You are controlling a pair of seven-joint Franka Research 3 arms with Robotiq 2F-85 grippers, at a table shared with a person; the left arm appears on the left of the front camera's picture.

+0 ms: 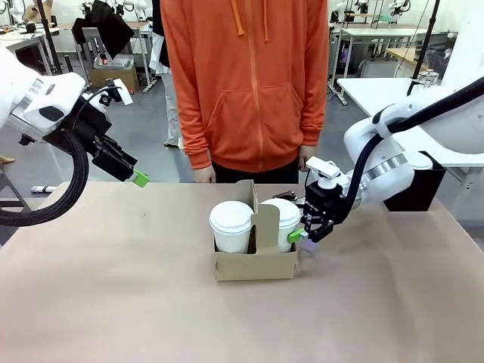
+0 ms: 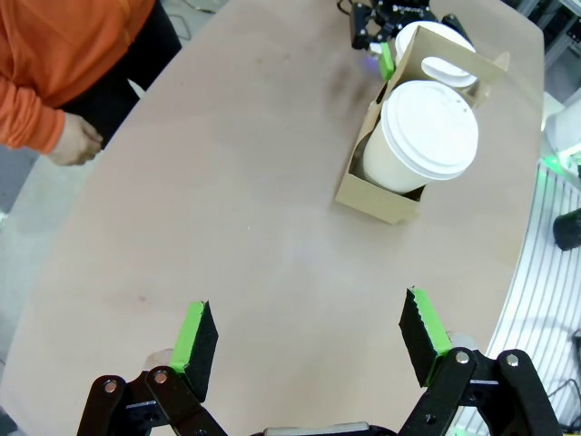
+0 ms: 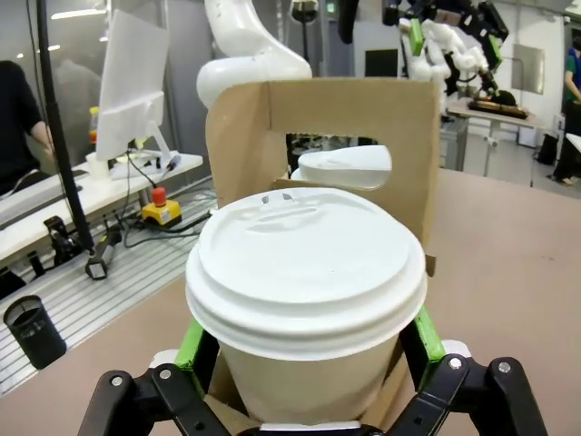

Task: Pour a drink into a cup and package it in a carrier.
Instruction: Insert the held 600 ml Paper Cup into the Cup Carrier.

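Front view, right claw: your right claw (image 1: pixel 303 234) sits low at the right side of the carrier (image 1: pixel 255 265), its green pads on either side of the cup (image 1: pixel 285 222) in the right slot.
Front view, second cup: a lidded white cup (image 1: pixel 231 225) stands in the slot on the far side of the handle panel from that claw.
Front view, left claw: your left claw (image 1: pixel 139 178) hangs above the worktop (image 1: pixel 113 295), well apart from the carrier, with nothing in it.
Front view, person: a person in an orange hoodie (image 1: pixel 246 83) stands beyond the worktop's far edge.
Left wrist view: you see the left claw (image 2: pixel 309 338) spread wide and empty; the carrier (image 2: pixel 377 193) with both lidded cups lies far ahead of it, toward the upper right.
Right wrist view: the right claw (image 3: pixel 309 350) has a pad on either side of the cup (image 3: pixel 309 300), still open around it just below the lid; the carrier's handle panel (image 3: pixel 327 127) rises straight behind the cup.
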